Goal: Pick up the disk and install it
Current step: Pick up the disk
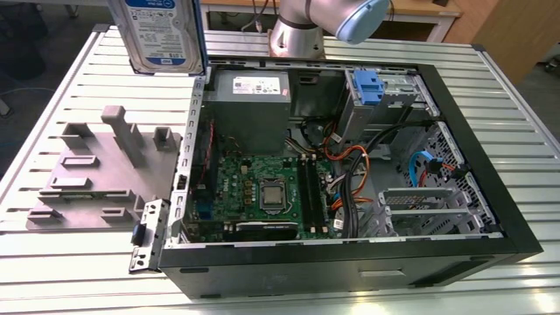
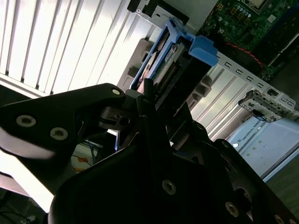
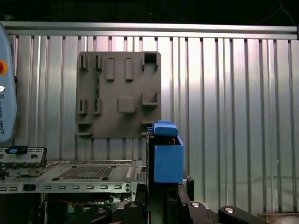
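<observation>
The gripper (image 2: 163, 100) is seen clamped on the disk (image 2: 168, 60), which is carried straight out from the jaws along its long axis, with a blue side rail (image 2: 203, 46) at the far end. In the exterior view the disk (image 1: 162, 33) is held upright in the air, label outward, over the table (image 1: 52, 92) and just beside the back corner of the open computer case (image 1: 516, 223). The drive cage (image 1: 376, 92) lies inside the case, well apart toward the exterior view's right, so the disk is judged lifted but not yet installed
</observation>
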Controlling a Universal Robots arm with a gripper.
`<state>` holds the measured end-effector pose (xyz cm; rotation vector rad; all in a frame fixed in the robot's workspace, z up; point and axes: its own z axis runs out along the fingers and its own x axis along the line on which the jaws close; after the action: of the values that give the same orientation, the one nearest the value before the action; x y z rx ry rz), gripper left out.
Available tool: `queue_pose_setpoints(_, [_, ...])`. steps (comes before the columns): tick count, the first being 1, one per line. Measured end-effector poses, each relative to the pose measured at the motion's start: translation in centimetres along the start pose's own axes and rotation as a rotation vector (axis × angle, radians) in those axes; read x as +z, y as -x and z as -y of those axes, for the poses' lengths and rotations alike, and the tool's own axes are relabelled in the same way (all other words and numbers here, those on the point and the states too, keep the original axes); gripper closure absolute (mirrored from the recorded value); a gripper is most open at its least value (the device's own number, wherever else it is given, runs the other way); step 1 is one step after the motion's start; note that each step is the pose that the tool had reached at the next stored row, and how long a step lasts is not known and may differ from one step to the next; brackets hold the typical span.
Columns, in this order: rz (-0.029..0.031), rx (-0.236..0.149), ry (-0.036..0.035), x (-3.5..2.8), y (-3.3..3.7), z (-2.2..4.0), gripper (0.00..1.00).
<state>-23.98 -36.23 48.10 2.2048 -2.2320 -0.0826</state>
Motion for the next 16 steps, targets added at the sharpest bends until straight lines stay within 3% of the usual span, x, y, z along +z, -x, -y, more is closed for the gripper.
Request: queue_pose_setpoints(16, [0.0,0.0,0.0,-0.06,0.02,1.62,0.65])
